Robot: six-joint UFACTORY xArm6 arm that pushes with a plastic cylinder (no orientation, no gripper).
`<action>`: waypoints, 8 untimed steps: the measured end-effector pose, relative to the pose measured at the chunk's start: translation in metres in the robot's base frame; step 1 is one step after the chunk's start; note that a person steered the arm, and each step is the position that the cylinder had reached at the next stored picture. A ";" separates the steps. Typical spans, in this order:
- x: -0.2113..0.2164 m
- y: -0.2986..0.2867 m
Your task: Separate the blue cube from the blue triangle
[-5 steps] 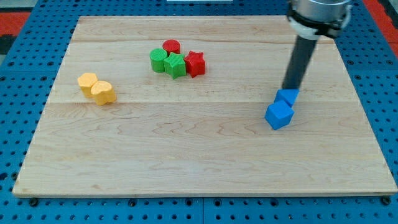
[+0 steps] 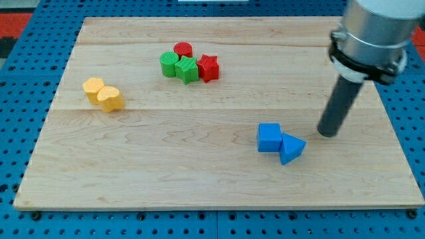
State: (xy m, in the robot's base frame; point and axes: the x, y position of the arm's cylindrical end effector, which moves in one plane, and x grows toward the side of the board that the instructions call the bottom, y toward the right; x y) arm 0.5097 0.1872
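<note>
The blue cube (image 2: 269,137) sits on the wooden board (image 2: 199,166) at the lower right. The blue triangle (image 2: 291,147) lies right against its right side, touching it. My tip (image 2: 327,133) is down on the board a short way to the right of the triangle and slightly above it, clear of both blue blocks.
Two green blocks (image 2: 178,67), a red cylinder (image 2: 182,49) and a red star-like block (image 2: 208,67) are clustered at the top middle. Two yellow blocks (image 2: 102,94) lie at the left. The blue pegboard (image 2: 412,119) surrounds the board.
The two blue blocks have shifted left and toward the view's bottom, still together, with the triangle now at the cube's right. My tip has moved right and down from above them.
</note>
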 end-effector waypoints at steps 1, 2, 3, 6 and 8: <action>0.025 -0.011; 0.026 -0.021; 0.024 -0.040; 0.012 -0.136; -0.021 -0.159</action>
State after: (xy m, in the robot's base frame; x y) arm 0.4888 0.0279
